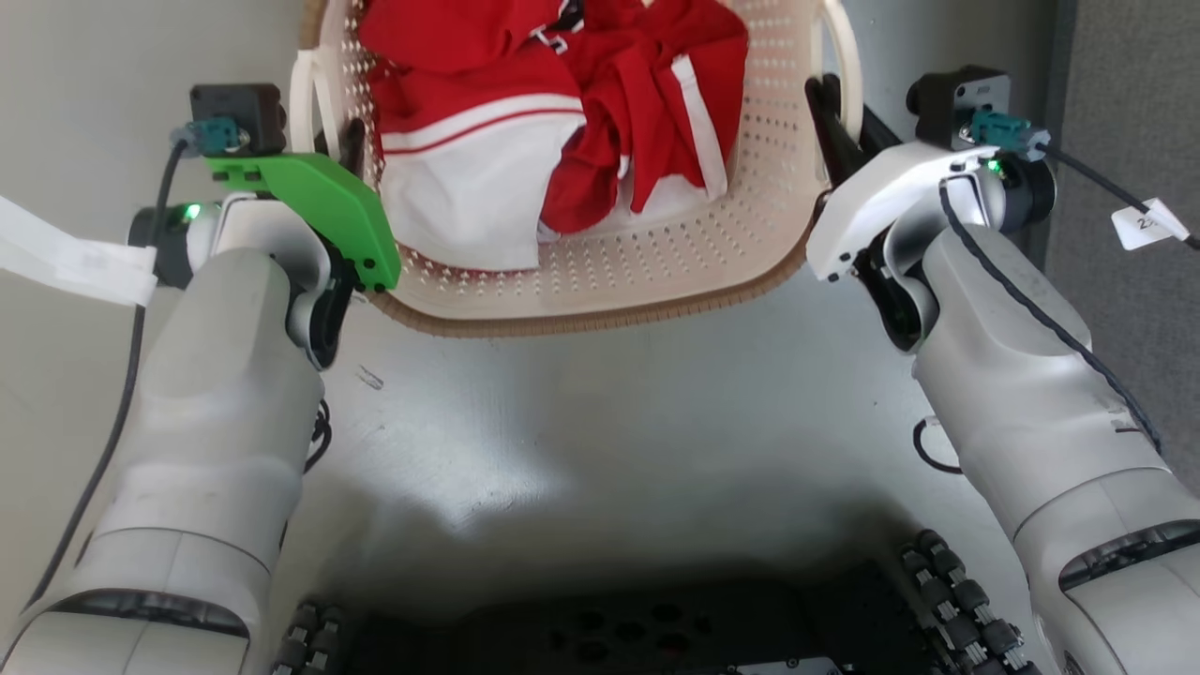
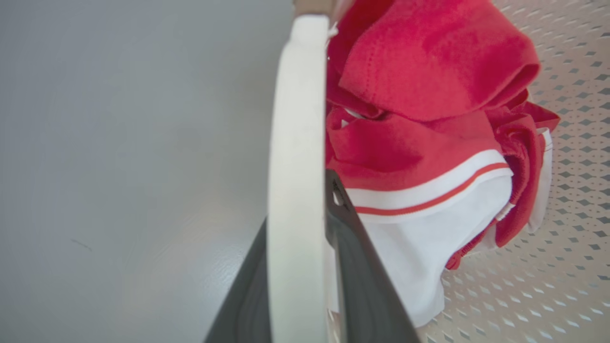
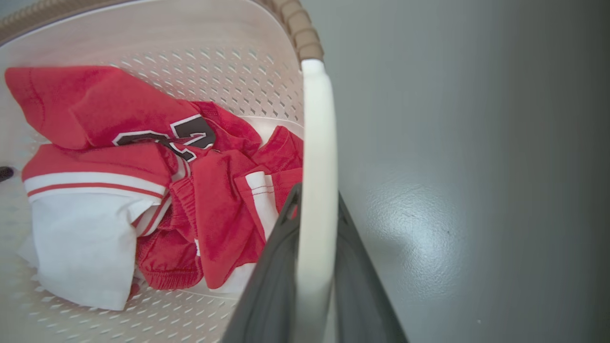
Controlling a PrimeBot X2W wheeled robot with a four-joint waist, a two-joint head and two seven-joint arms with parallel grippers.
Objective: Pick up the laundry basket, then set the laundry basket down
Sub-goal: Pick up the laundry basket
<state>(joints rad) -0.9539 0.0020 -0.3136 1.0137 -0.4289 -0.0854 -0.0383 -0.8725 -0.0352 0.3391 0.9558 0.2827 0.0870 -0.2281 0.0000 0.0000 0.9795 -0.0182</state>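
the basket (image 1: 647, 267) was cream with rows of small holes and a brown woven rim (image 1: 600, 322). the clothes (image 1: 600, 103) inside the basket were red and white, striped. the floor (image 1: 609, 422) under the basket was grey.

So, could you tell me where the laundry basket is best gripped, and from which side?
By the left handle and right handle, from the robot's side: each is a thin flat band fingers can straddle, as the left gripper and right gripper do.

Both my forearms (image 1: 216, 403) are pale grey. My left hand (image 1: 337, 141) wears a green shell (image 1: 319, 211), my right hand (image 1: 844, 112) a white shell (image 1: 881, 202); both have dark fingers (image 1: 825, 117), black wrist cameras (image 1: 236, 117) with teal plugs (image 1: 217, 134), black cables (image 1: 1041, 314).
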